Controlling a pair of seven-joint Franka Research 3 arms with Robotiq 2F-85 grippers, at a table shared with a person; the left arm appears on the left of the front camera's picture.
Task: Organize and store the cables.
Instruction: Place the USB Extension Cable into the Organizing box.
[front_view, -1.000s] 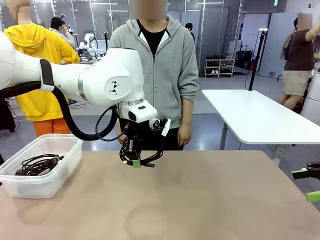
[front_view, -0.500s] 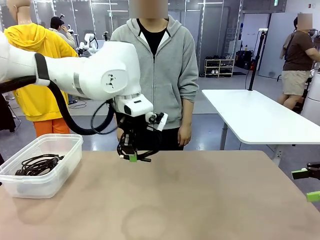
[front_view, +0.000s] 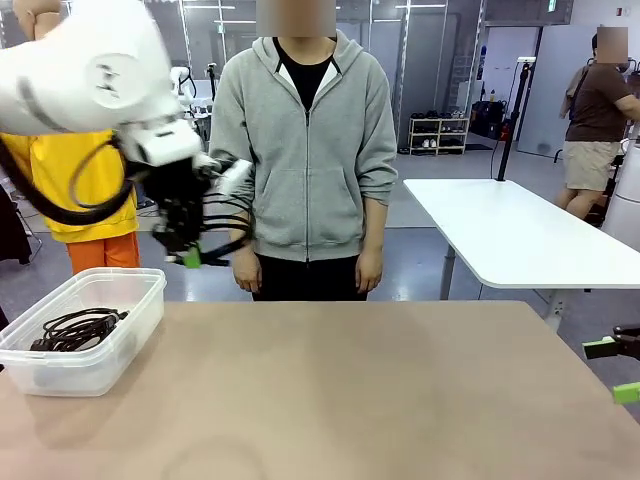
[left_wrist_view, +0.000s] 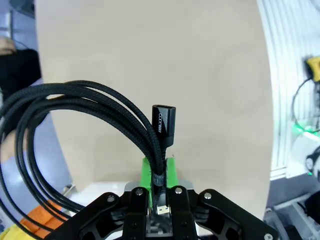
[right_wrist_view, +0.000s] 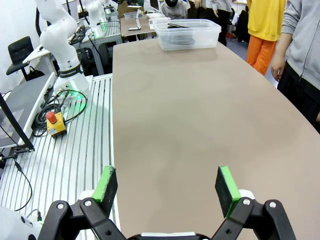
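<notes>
- left gripper (front_view: 190, 258) is up in the air above the table (front_view: 350, 390), near the bin (front_view: 130, 310), its jaws clamped on a coiled black cable (left_wrist_view: 75, 125)
- the coil's loops hang out to one side of the fingers (left_wrist_view: 170, 172); a plug (left_wrist_view: 164, 125) stands up beside them
- more cables (front_view: 78, 328) lie in the bin
- right gripper (right_wrist_view: 167, 187) hovers by the table edge, jaws wide apart and holding nothing
- a person (front_view: 305, 150) stands at the far side

Coiled cable (left_wrist_view: 75, 125) in left hand (left_wrist_view: 159, 200)
</notes>
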